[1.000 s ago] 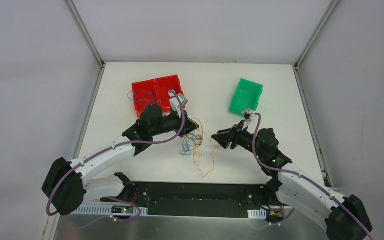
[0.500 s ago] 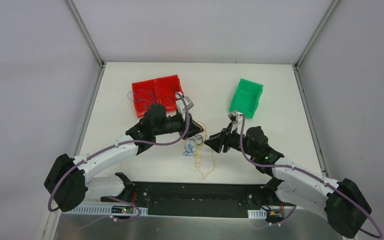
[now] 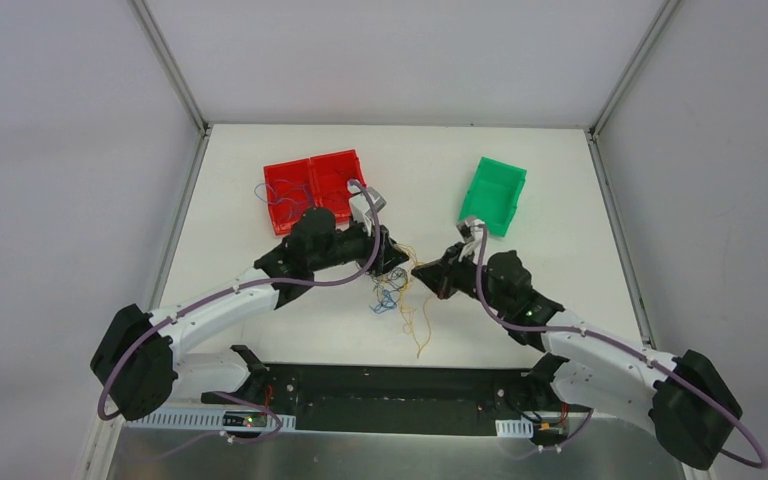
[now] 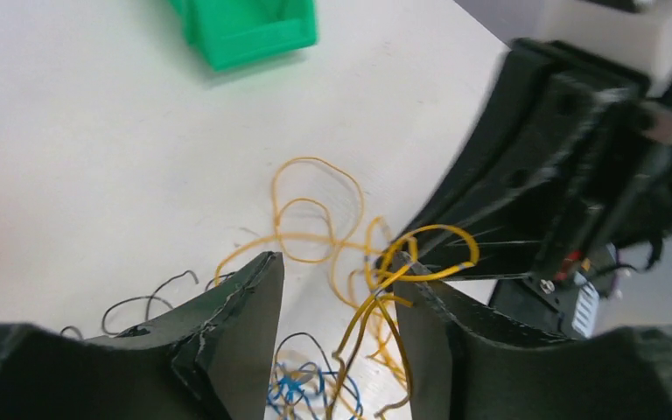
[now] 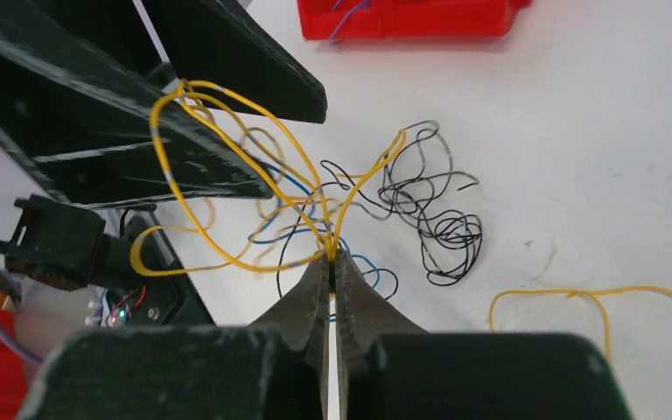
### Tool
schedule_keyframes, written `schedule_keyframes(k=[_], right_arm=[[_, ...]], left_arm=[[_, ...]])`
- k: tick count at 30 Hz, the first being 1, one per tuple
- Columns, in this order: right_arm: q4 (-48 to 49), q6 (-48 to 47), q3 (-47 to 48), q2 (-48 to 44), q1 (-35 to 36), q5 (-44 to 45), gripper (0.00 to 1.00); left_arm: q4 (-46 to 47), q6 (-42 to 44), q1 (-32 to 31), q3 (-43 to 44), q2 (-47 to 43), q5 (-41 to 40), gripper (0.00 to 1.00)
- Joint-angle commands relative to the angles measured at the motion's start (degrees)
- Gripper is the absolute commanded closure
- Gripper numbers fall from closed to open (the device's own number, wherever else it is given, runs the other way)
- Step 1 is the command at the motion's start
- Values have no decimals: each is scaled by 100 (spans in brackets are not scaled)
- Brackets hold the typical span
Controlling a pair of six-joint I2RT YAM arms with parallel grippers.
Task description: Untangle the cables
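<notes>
Table [image 3: 560,180] is carrying the red bins [image 3: 310,185] at back left; green bin [image 3: 495,190] is lying well right of the red bins. Just in front of the red bins, the left gripper [image 4: 337,262] is hovering with jaws partly apart, gripping nothing. Farther right of the red bins, the right gripper [image 5: 331,258] is facing it, jaws closed tight, pinching yellow strands of the cables [image 3: 395,295]. The rest of the tangle is lying front-right of the red bins.
</notes>
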Motion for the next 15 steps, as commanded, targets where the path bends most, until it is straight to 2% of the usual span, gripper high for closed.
schedule_keyframes(k=[1, 2, 3, 5, 10, 15], right_arm=[[163, 103, -142, -859, 17, 1223, 100], [86, 115, -211, -1090, 17, 1553, 100], [8, 126, -279, -1306, 15, 1801, 100], [-184, 158, -361, -1699, 14, 2311, 100], [-884, 316, -261, -2032, -3, 3754, 100], [-1496, 351, 61, -1779, -21, 4583, 100]], left_arm=[[-682, -161, -14, 259, -146, -1952, 47], [-852, -175, -7, 292, -134, -2260, 43], [-996, -219, 1, 326, -124, -2532, 35], [-1178, -294, 26, 366, -105, -2766, 25], [-1210, -235, 36, 403, -95, -2460, 15], [-1727, -206, 45, 684, 116, -2764, 13]])
